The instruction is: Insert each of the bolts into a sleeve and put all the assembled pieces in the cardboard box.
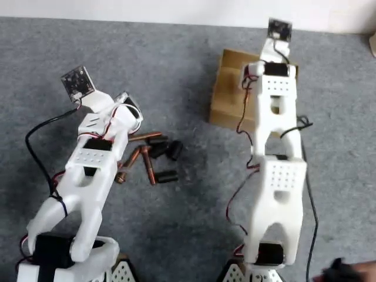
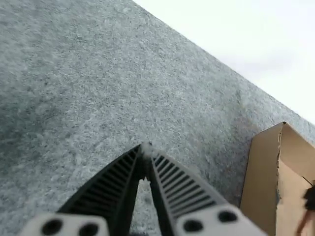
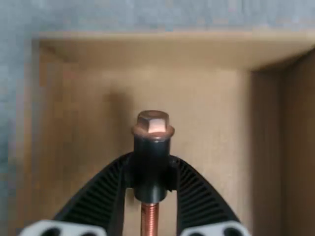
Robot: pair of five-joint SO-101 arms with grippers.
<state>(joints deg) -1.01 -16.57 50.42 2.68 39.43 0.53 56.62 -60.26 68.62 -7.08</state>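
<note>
Over the cardboard box (image 3: 74,98), ribbed right jaws clamp a sleeved copper bolt (image 3: 153,124).

Copper bolt (image 3: 153,124), black sleeve (image 3: 150,169), tan cardboard box (image 3: 74,123), grey table (image 1: 176,223)

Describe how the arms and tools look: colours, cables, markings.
Left arm and right arm: white shells with dot-hole grids, black motors at joints, red and black cables alongside. A small camera board sits at each wrist. Left tool and right tool: black ribbed tapered fingers on white mounts with round holes.
</note>
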